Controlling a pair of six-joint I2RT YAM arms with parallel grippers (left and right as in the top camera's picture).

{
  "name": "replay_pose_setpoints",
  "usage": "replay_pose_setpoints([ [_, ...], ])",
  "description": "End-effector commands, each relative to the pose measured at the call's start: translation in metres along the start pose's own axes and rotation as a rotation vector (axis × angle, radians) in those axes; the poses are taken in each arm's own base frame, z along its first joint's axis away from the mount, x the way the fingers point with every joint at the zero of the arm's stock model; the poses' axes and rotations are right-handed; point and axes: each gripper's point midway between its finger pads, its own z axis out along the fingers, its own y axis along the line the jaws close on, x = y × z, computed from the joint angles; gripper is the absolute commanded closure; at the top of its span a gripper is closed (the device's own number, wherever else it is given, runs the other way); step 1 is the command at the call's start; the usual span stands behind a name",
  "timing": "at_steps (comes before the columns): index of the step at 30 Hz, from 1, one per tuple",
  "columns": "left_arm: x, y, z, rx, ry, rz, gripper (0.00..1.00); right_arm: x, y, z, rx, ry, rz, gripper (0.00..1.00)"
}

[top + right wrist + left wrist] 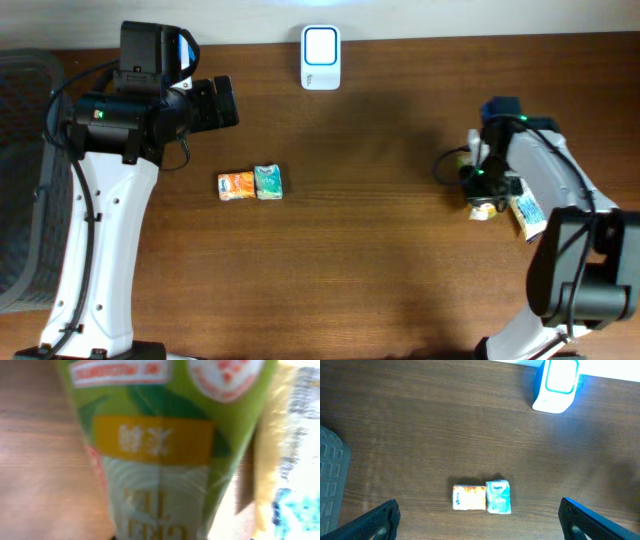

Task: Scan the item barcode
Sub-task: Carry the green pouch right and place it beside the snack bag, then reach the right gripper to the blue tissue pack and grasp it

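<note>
grey basket [22, 180] at far left, not involved. left claw [222, 103] hangs over the left part of the surface [400, 260], jaws spread wide, nothing in them. below it an orange packet [469, 497] and a teal packet [498, 496] lie flat, touching side by side. scanner [320, 58] stands at the far edge, centre, lit blue-white.

right claw [483, 190] is low at the right side, well apart from the scanner. green tea packet [160, 460] fills the right wrist view, very close and blurred. own fingers not visible there, so cannot tell if the right claw is clenched, released or grasping the packet. a second packet [528, 216], yellow, white and blue, lies just beside it on the right.

risks, as judgement:
- grip unclear: if the hold is loose or partial, the soft packet could slip or sag on a lift.
- the neighbour packet is so close that a finger could catch it and drag both.
- no barcode is visible on the face shown. if the code ends up turned away from the scanner window, there is no read.
- long carry to the far edge gives time for the packet to twist in the jaws.
- left claw sits near the path to the scanner, so the arms could crowd each other.
</note>
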Motion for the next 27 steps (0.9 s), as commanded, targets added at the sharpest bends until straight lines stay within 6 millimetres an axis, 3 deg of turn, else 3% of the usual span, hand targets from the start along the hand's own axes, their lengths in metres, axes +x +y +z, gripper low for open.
replay_pose_setpoints([
  [1, -0.003, 0.001, -0.006, -0.003, -0.019, 0.011, 0.01, -0.006, -0.014, -0.003, 0.003, -0.038, 0.014, 0.47],
  [4, -0.003, 0.001, -0.006, -0.003, -0.019, 0.011, 0.01, -0.015, -0.01, -0.014, -0.019, -0.063, 0.015, 0.33],
  [5, -0.003, 0.001, -0.006, -0.003, -0.019, 0.011, 0.01, -0.023, -0.006, -0.026, -0.033, -0.083, 0.008, 0.28],
  [7, -0.003, 0.001, -0.006, -0.003, -0.019, 0.011, 0.01, -0.043, 0.016, -0.063, -0.094, -0.148, -0.034, 0.05],
  [9, -0.003, 0.001, -0.006, -0.004, -0.019, 0.011, 0.01, -0.059, 0.041, -0.093, -0.164, -0.212, -0.069, 0.01],
  [10, -0.003, 0.001, -0.006, -0.003, -0.019, 0.011, 0.01, -0.071, 0.065, -0.114, -0.229, -0.267, -0.076, 0.01],
  [12, -0.003, 0.001, -0.006, -0.003, -0.019, 0.011, 0.01, -0.082, 0.102, -0.137, -0.344, -0.329, -0.103, 0.01],
  [16, -0.003, 0.001, -0.006, -0.003, -0.019, 0.011, 0.01, -0.092, 0.188, -0.161, -0.605, -0.404, -0.199, 0.02],
  [18, -0.003, 0.001, -0.006, -0.003, -0.019, 0.011, 0.01, -0.093, 0.225, -0.16, -0.673, -0.42, -0.25, 0.01],
  [22, -0.003, 0.001, -0.006, -0.003, -0.019, 0.011, 0.01, -0.092, 0.301, -0.128, -0.701, -0.381, -0.286, 0.0],
  [25, -0.003, 0.001, -0.006, -0.003, -0.019, 0.011, 0.01, -0.09, 0.343, -0.105, -0.73, -0.349, -0.272, 0.13],
  [27, -0.003, 0.001, -0.006, -0.003, -0.019, 0.011, 0.01, -0.092, 0.361, -0.084, -0.705, -0.332, -0.215, 0.2],
])
